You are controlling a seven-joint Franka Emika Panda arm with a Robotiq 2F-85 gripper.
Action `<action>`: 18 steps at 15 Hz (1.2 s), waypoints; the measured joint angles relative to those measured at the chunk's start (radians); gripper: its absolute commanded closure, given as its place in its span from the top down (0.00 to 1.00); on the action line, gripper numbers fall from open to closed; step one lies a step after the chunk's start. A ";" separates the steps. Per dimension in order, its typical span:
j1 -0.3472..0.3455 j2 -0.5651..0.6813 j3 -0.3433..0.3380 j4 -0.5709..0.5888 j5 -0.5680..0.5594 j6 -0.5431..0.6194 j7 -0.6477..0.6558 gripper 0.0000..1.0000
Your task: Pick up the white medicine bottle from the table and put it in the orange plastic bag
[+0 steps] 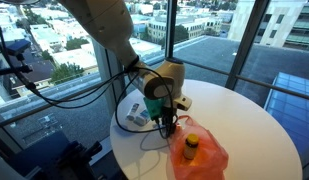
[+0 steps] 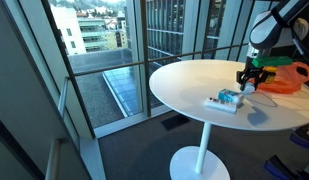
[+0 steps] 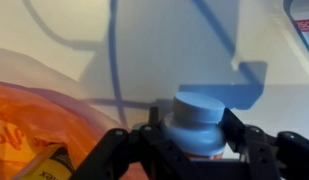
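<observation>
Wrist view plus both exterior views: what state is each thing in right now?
Gripper: shut on the white bottle, one finger on each side.
White bottle: on its side, capped, held, not yet in the bag.
Orange bag: crumpled on the table, beside the gripper.
Yellow bottle: inside the bag.
Pack: flat on the table, untouched.
</observation>
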 measured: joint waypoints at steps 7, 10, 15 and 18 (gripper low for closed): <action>0.058 -0.015 0.013 0.001 -0.036 -0.002 -0.003 0.37; 0.082 -0.051 0.014 0.001 -0.070 -0.017 -0.003 0.37; 0.090 -0.161 0.021 -0.002 -0.103 -0.094 -0.004 0.37; 0.088 -0.236 0.021 -0.013 -0.126 -0.147 -0.004 0.37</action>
